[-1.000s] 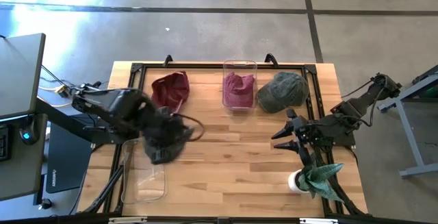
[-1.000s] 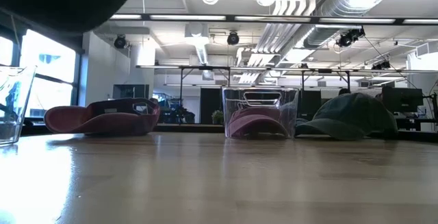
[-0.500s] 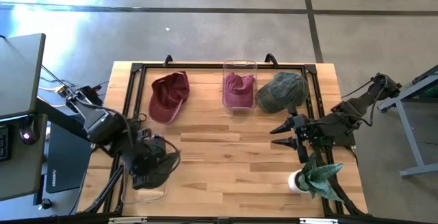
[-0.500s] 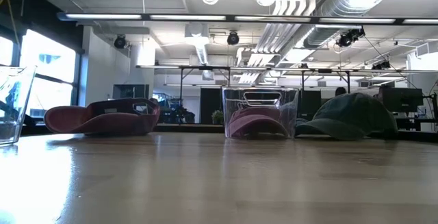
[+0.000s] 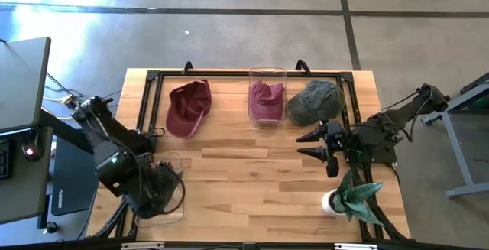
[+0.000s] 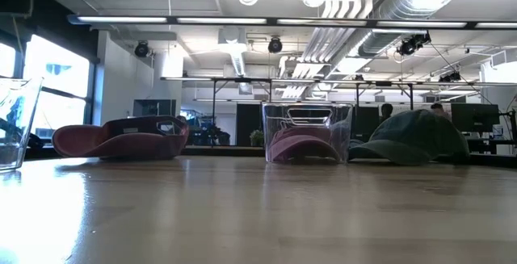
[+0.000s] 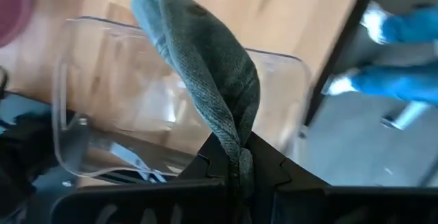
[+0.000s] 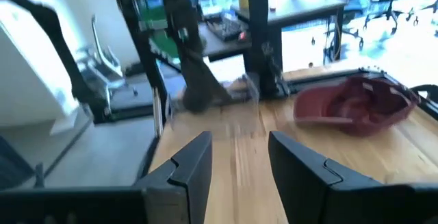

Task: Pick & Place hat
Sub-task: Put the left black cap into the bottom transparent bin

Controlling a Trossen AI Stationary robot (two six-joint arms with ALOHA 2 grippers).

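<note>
A grey-green hat (image 7: 205,73) hangs from my left gripper (image 7: 239,166), which is shut on it over the clear bin (image 7: 89,114) at the table's near left (image 5: 172,204). At the far side, a red cap (image 5: 187,106) lies on the wood upside down. Beside it a maroon hat (image 5: 265,99) sits in a second clear bin (image 6: 307,131), next to a dark green cap (image 5: 313,101). My right gripper (image 5: 302,144) hovers open at the table's right and points toward the left edge; its wrist view shows nothing between the fingers (image 8: 195,159). My left gripper pinches a bunched fold of the hat's cloth (image 7: 238,154) between its two fingers. The fingers come from above and point down. The hat hangs limp below them, over the bin's opening; whether its lower end touches the bin I cannot tell.
A potted plant (image 5: 353,196) stands at the near right corner, just below my right arm. A black frame rail (image 5: 244,73) runs along the table's far edge and down its sides. Bare wood (image 5: 252,173) lies across the middle of the table.
My left gripper has carried the grey-green hat from the table's left middle toward the near left corner and down, rolling as it went; it now stands over the clear bin. The hat stays pinched and hanging. My right gripper has shifted slightly toward the far edge.
</note>
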